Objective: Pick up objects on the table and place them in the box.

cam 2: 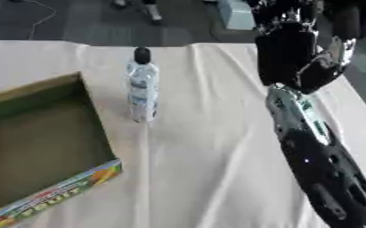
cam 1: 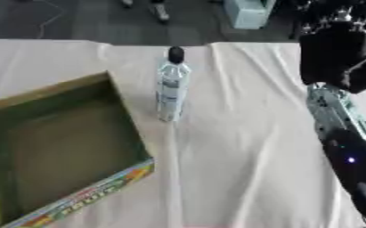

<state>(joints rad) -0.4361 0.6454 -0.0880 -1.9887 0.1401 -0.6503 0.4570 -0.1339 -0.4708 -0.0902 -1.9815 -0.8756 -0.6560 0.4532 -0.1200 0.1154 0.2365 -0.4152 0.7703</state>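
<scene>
bottle (cam 1: pixel 172 87) stands upright on the cream tablecloth (cam 1: pixel 240 133), clear plastic with a black cap (cam 1: pixel 176 54), cap end pointing up. its long axis is vertical, leaning slightly in the picture because the head looks down at it. it sits just beside the far right corner of the box (cam 1: pixel 61 147), apart from the box wall, not touching it as far as i can tell.

box is open-topped cardboard with a dark greenish inside and a colourful printed front edge, nothing visible in it. it lies to the robot's left of the bottle.

right hand (cam 2: pixel 291 53) is raised over the right part of the table, back of the hand toward the camera, fingers pointing mostly upward. fingers look roughly straight and together, holding nothing. the thumb (cam 2: pixel 326 67) sticks out on the right side. right forearm (cam 2: pixel 310 147) runs down to the lower right corner.

key relation: bottle lies to the left of the right hand and somewhat farther from the robot, well apart from the fingers, bare cloth between. right hand is the only one in sight, so it's the nearer one. left hand shows in neither view.

judgement: reach step, nothing grasped yet. the hand likely needs to swing left and come at the bottle's side, fingers wrapping across the vertical axis. a tall narrow bottle could tip if bumped.
</scene>
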